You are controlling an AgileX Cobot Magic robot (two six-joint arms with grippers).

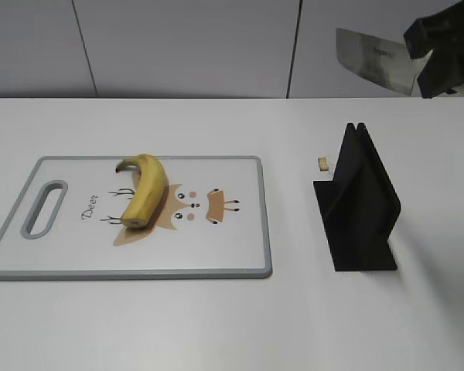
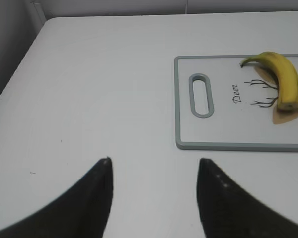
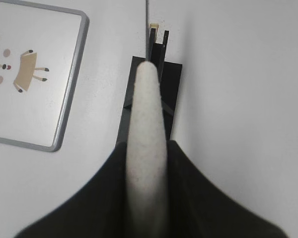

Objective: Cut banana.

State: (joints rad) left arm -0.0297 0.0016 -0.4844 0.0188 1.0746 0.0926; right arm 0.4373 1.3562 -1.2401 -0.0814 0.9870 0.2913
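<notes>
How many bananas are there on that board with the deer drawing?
1. The single curved yellow banana lies on the white, grey-rimmed plastic cutting board, left of the deer's face. Nothing in view could hide another.

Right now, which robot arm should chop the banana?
Probably the right. The right gripper is shut on the knife, lifted above the black knife stand. The left gripper is open and holds nothing, off the cutting board's handle end. The banana lies uncut.
</notes>
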